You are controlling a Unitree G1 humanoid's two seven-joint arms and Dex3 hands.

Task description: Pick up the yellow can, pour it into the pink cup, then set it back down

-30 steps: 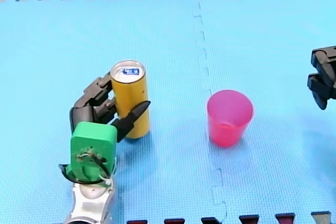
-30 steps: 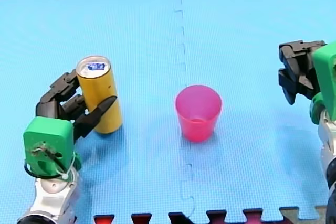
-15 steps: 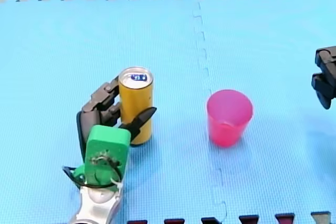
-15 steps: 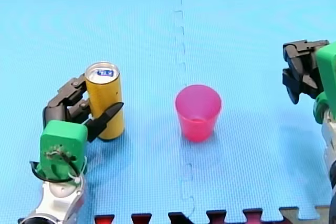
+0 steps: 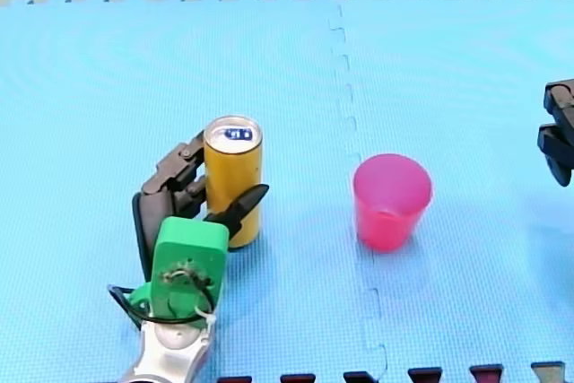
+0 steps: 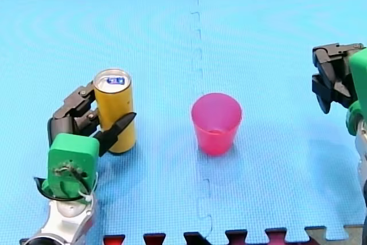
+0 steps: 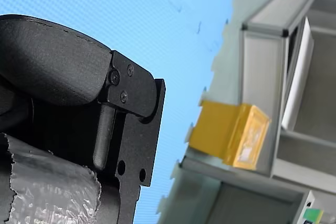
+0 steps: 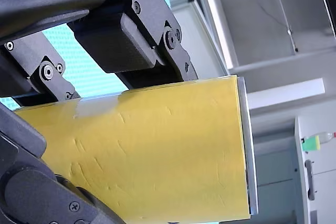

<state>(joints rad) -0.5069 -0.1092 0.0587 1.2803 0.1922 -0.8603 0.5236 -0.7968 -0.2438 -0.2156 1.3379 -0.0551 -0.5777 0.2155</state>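
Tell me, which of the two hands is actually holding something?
The left hand, near the mat's front left: its fingers wrap the can. The right hand, at the right edge, holds nothing.

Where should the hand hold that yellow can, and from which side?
Grip the yellow can mid-height on its round wall, from the side away from the pink cup, as the left hand does. It stands upright, its top free to tip toward the cup. The right hand is over the mat, far right.
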